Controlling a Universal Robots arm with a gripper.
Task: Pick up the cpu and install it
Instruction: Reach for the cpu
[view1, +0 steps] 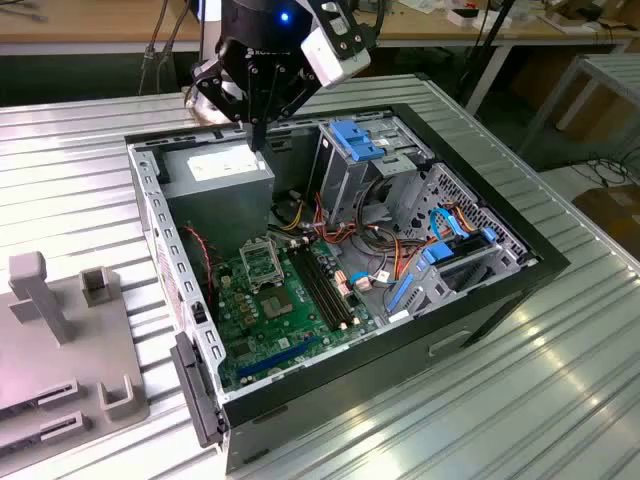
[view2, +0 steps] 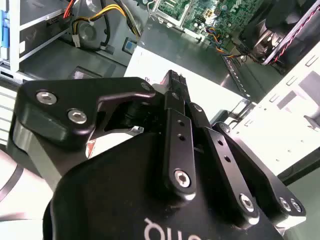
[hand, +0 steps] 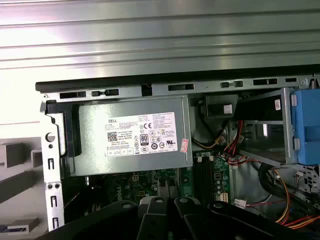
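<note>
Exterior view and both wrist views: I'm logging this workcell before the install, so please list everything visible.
Open black metal computer case: one, black, lying on the table.
Ribbed silver metal table: one, silver, under the case.
Grey metal power supply box with white label: one, grey, case's far corner.
Green circuit board: one, green, case floor.
Blue plastic drive brackets: several, blue, beside the box and further along the case.
Coloured cable bundle: one, red, orange and yellow, mid-case.
Grey fixture plate with upright blocks: one, grey, exterior view's left.
Tan wooden workbench: tan, background.
Black robot gripper: one, black, above the power supply box.
</note>
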